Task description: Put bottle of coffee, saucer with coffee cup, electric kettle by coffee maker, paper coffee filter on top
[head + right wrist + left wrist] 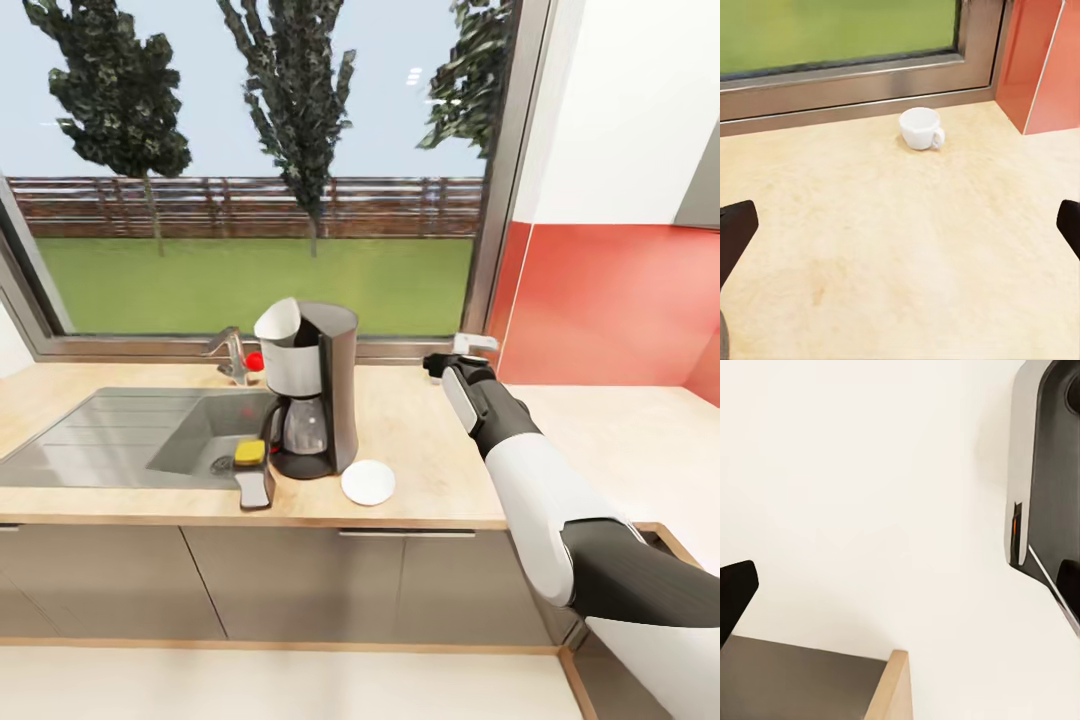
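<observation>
I see the tall dark grey coffee maker [312, 390] standing on the long light wood countertop [420, 440], right beside the steel sink [130, 435]. A white paper filter [277, 320] sits in its top. A small round white saucer [368, 482] lies just next to it. A black bottle with a yellow cap [253, 472] lies on the sink edge, close by. My right gripper [900, 225] is wide open and holds nothing. A tiny white cup [921, 128] stands by the window, well away from the coffee maker. I cannot tell about my left gripper [735, 596].

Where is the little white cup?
In the right wrist view, the tiny white cup with a handle sits on the light beige countertop, close to the window frame and near the red wall panel.
</observation>
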Robot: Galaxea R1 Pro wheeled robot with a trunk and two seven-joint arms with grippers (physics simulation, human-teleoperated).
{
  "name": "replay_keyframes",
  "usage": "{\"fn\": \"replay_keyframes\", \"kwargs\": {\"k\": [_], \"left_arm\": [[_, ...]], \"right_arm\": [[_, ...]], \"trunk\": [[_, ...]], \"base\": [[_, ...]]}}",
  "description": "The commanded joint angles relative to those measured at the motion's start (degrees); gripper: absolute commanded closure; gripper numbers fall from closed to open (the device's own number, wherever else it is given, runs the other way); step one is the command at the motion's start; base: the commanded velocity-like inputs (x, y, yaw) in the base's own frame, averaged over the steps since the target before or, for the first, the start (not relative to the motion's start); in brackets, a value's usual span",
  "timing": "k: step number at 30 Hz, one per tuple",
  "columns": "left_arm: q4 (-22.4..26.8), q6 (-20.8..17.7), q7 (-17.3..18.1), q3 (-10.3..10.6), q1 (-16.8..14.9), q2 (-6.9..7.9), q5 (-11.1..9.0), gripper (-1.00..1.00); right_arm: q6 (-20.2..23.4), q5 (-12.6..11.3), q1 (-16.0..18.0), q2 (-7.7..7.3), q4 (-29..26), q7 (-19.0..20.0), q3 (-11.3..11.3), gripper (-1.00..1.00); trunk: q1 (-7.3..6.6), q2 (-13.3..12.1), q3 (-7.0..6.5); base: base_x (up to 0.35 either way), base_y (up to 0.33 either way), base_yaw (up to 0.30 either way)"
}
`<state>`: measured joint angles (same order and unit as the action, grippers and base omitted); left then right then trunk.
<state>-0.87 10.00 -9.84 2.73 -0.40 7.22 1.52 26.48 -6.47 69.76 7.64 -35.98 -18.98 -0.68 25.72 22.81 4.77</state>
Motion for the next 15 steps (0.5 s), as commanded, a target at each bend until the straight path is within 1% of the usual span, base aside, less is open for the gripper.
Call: {"fn": "replay_keyframes", "kwargs": {"k": [1,7,15], "left_arm": [[-0.1,0.2,-0.3,0.3,0.0,-0.01,0.2,-1.00],[-0.1,0.2,-0.3,0.3,0.0,-0.02,0.1,-1.00],[-0.1,0.2,-0.3,0.3,0.0,-0.20,0.1,-1.00]], "right_arm": [[0.1,-0.5,0.1,-0.03,-0.1,-0.4,-0.1,-1.00],[0.2,-0.4,0.0,-0.21,0.3,-0.4,-0.1,-1.00],[0.2,-0.4,0.0,-0.18,0.5,-0.4,-0.2,-1.00]], "trunk": [[0.07,0.1,0.11],[0.07,0.1,0.11],[0.07,0.1,0.11]], "base": [[0.332,0.000,0.000],[0.334,-0.016,0.000],[0.327,-0.105,0.000]]}}
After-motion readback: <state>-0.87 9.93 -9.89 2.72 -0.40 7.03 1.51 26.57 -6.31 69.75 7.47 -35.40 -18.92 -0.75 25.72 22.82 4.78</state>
